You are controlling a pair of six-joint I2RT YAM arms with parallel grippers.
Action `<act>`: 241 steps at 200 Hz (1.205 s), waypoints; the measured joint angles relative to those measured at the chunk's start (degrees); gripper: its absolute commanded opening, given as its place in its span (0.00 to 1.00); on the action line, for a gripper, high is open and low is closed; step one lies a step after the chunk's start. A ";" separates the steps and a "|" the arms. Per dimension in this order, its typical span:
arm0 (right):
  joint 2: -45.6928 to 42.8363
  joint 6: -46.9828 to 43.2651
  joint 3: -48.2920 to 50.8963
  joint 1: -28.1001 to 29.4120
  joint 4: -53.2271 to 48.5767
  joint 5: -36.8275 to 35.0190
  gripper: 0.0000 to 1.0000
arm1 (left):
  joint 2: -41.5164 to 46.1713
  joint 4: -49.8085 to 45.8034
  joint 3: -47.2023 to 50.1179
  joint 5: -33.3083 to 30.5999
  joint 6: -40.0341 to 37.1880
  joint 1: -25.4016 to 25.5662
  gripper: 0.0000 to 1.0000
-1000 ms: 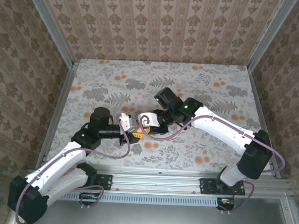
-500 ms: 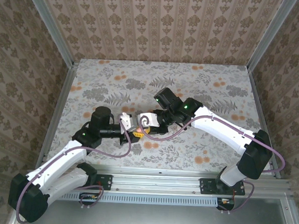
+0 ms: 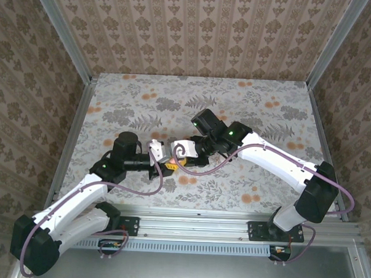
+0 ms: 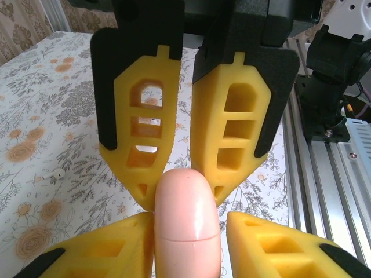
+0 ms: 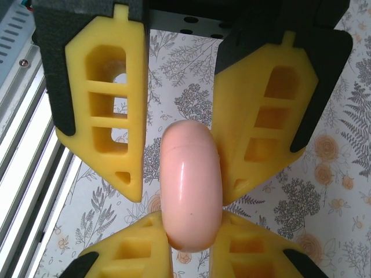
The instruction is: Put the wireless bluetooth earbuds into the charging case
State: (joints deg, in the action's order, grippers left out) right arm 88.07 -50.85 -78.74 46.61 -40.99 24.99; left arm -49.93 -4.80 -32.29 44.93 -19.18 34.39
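Right claw (image 5: 191,234) is clamped on 1 end of the closed pink case (image 5: 191,185), held off the desk (image 4: 35,116). Left claw (image 4: 191,229) stands around the other end; I cannot tell if it grips. Passing the case over seems the step in hand, so the next move needs the left claw closed on the case and the right to let go. Its inside is hidden. 1 tiny white speck on the desk is perhaps an earbud (image 4: 58,174).

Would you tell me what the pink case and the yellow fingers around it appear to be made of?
Pink case: likely hard moulded plastic with a glossy finish, given the sharp highlights and the thin seam line. Yellow fingers: probably rigid plastic with a matte finish, given the cut-out windows and lack of shine.
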 measured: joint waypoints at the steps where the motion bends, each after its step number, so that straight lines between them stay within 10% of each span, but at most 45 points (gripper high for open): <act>1: 0.00 0.00 0.00 0.00 0.00 0.00 0.10 | 0.00 0.00 0.00 0.00 0.00 0.02 0.37; 76: -0.81 0.07 0.17 -0.20 -0.13 -0.17 0.11 | 0.00 0.09 -0.46 -0.83 -0.98 0.04 0.15; 95: -1.25 0.37 0.92 -0.35 0.72 -0.11 0.31 | 0.07 0.11 -0.48 -1.03 -1.05 0.09 0.13; 241: -5.73 9.14 8.76 -6.58 12.83 16.31 0.53 | 2.86 1.68 0.55 -0.39 0.70 0.13 0.12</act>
State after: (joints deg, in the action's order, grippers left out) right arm 82.35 -41.71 -69.97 40.03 -28.16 41.30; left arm -47.07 -3.11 -31.75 44.53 -18.48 34.52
